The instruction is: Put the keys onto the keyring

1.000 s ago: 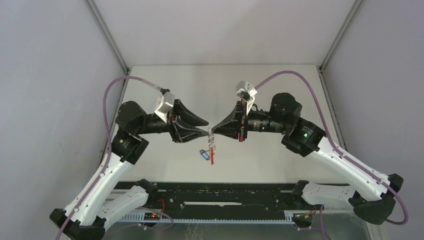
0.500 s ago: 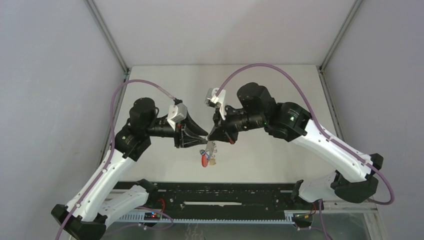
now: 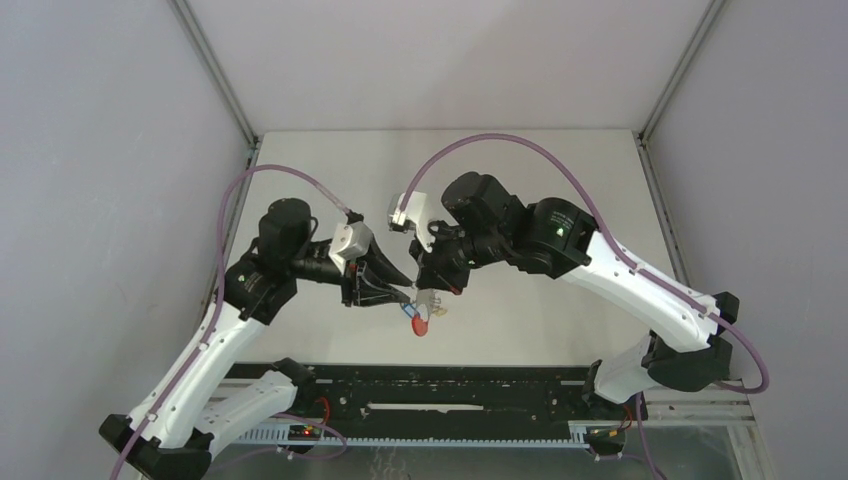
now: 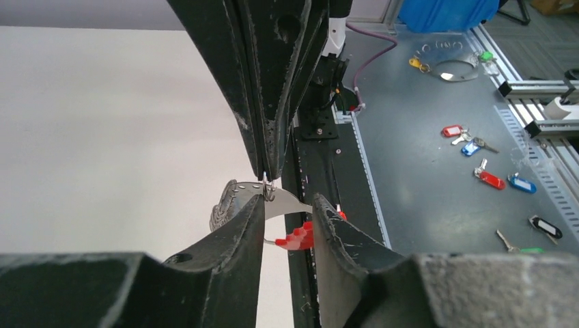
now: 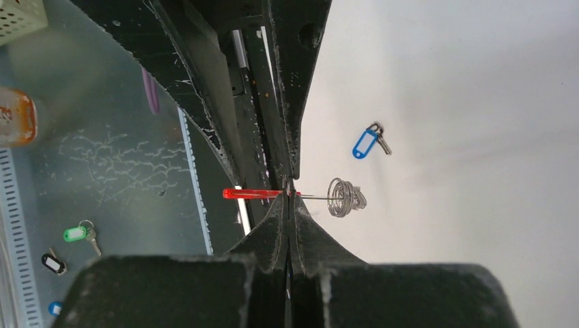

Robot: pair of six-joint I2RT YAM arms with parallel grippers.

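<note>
Right wrist view: right pincer [image 5: 288,195] clamped shut on keyring [image 5: 345,197] edge; thin, stiff, light metal, likely slippery. Left pincer [image 4: 290,203] half-open, straddling it. Blue key [image 5: 365,143] on table [image 5: 478,102] beyond pincer tips: tiny, take by tag.

Grey, red-banded keyring [image 4: 288,203] hangs aloft; blue-tagged key [image 5: 366,143] lies flat nearby.

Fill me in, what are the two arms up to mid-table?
The right gripper is shut on the keyring and holds it in the air above the table. The left gripper faces it tip to tip, with its jaws apart on either side of the keyring. The blue key lies loose on the table, not yet on the keyring.
</note>
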